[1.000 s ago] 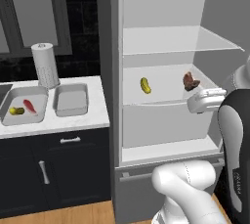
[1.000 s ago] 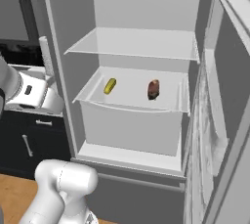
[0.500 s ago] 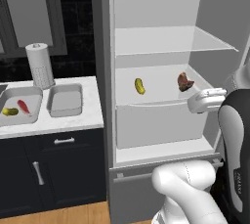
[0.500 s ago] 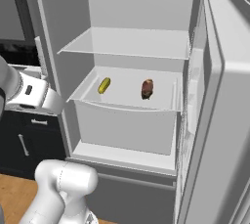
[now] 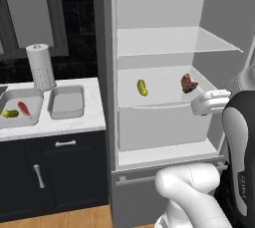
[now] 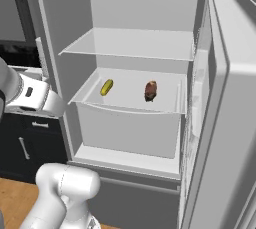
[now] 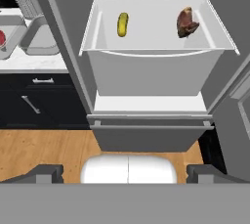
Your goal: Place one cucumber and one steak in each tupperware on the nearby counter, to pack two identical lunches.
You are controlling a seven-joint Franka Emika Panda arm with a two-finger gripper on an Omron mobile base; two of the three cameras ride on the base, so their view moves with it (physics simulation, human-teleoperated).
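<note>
- The fridge (image 5: 164,33) stands open, with its door (image 6: 220,123) swung out to the right.
- On the fridge's middle shelf (image 7: 156,27) lie one cucumber (image 5: 142,87), towards the left, and a dark brown-red steak (image 5: 188,83), towards the right; the two are well apart.
- The hand view shows the same pair from above: that cucumber (image 7: 122,24) is upright in the frame, and the steak (image 7: 186,22) sits near the shelf's right wall.
- To the left of the fridge, the white tabletop (image 5: 74,122) carries two grey tupperware trays side by side.
- The left tupperware (image 5: 31,97) holds a second cucumber (image 5: 10,113) and a slim red steak (image 5: 24,107), close together.
- The right tupperware (image 5: 65,101) has neither cucumber nor steak in it.
- A paper towel roll (image 5: 40,66) stands upright behind the trays.
- The tool (image 7: 128,171) hangs in front of the fridge, clear of the shelf and touching nothing.
- Its two fingertips (image 7: 44,173) sit far apart at the bottom of the hand view, so it is wide and holds nothing.
- The arm's wrist (image 5: 211,102) is level with the shelf's front lip.
</note>
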